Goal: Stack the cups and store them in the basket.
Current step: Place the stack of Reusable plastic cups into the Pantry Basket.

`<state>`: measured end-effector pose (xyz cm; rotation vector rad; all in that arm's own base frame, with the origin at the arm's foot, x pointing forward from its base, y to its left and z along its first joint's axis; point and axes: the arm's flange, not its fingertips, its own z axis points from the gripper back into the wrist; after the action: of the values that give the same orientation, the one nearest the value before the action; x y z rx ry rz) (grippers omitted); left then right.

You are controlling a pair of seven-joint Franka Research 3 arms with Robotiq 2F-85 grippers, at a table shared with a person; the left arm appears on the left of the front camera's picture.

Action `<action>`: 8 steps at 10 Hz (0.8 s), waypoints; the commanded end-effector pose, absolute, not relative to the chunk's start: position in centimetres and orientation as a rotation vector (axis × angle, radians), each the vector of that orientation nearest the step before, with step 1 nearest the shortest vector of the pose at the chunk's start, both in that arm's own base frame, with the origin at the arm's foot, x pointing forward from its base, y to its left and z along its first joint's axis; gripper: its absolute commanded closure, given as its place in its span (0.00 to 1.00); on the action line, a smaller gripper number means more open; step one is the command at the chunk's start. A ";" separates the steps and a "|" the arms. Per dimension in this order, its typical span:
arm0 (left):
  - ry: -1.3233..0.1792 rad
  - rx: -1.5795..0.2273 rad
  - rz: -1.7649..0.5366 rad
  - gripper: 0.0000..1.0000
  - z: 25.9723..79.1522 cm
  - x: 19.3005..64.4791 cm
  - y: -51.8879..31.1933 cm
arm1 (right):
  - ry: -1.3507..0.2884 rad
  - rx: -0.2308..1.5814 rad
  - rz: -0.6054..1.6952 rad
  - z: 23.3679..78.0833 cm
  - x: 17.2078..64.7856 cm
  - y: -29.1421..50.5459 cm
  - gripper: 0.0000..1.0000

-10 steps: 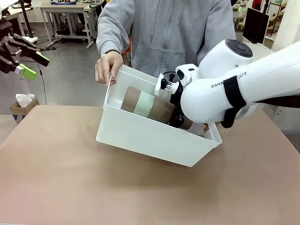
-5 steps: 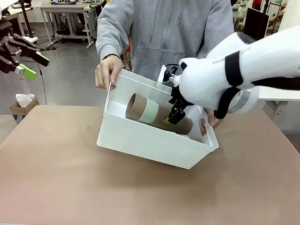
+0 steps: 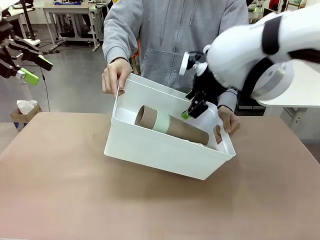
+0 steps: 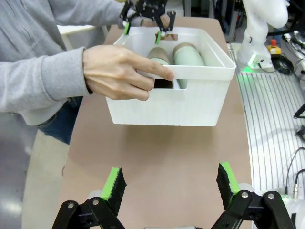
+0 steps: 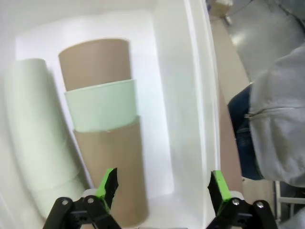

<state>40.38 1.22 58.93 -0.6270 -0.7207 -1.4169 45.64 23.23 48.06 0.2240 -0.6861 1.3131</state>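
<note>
Above the brown tabletop point(image 3: 60, 190) is the tilted basket point(image 3: 160, 150), held up by a person's hands point(image 3: 116, 75); stacked cups point(image 3: 172, 127) are lying inside. Right gripper point(image 3: 195, 107) is hovering wide, empty, center-right; left gripper point(image 3: 34, 67) is spread wide, upper left.

White basket point(image 3: 165, 150) holds taupe-and-mint stacked cups point(image 3: 170, 126); black tool point(image 3: 192, 107) has green pads.

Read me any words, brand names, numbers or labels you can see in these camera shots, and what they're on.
None can be read.
The cups are plain, with no print.
The basket has bare white walls, no label.
The right arm carries a dark band; no lettering shows from this angle.
Background equipment in the front view is too small to read.
</note>
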 end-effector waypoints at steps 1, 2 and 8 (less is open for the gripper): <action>-0.724 -0.630 -1.422 0.00 59.1 40.3 1.1 | -0.742 0.282 1.319 52.3 44.4 17.1 0.00; -0.724 -0.630 -1.422 0.00 59.1 40.3 1.1 | -0.763 0.308 1.308 54.3 43.5 14.2 0.00; -0.724 -0.630 -1.422 0.00 59.1 40.3 1.1 | -0.880 0.562 1.206 53.7 39.1 -2.3 0.00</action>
<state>40.38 1.18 58.98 -0.6262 -0.7210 -1.4180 38.62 -1.73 55.29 0.5191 -0.8571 1.2002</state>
